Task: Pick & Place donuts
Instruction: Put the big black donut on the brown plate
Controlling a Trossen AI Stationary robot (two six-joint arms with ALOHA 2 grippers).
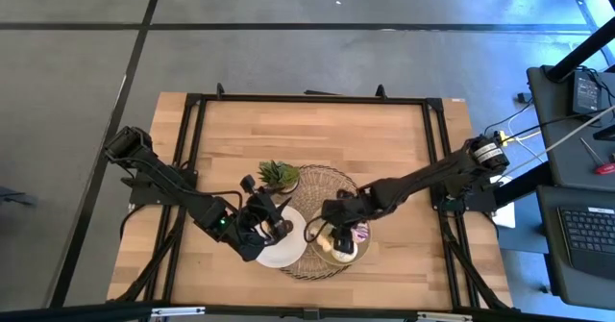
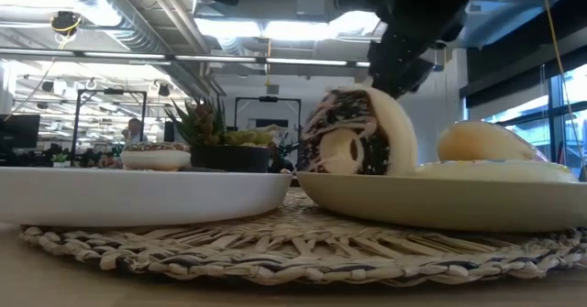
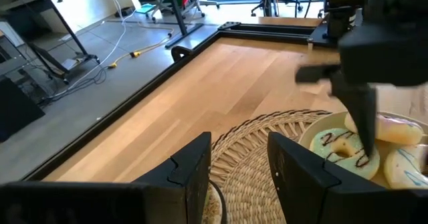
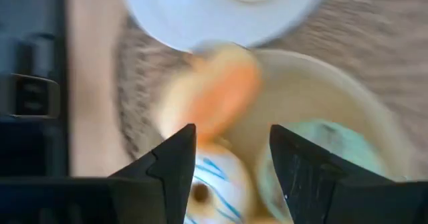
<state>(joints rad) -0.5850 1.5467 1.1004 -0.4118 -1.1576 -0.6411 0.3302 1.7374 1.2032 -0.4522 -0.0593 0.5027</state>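
Several donuts (image 3: 344,152) in pale-green plate (image 2: 440,206)

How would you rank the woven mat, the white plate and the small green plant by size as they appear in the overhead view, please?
1. Woven mat, clearly largest.
2. White plate, partly hidden by the left gripper.
3. Green plant, smallest.

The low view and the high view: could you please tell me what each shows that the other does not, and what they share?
Only the low view shows the room behind the table, and that the dark-drizzled donut stands on edge in the pale plate.

Only the high view shows both arms whole: the left gripper over the white plate, the right gripper over the donuts, and the wooden table.

Both show the two plates, the woven mat and the small green plant.
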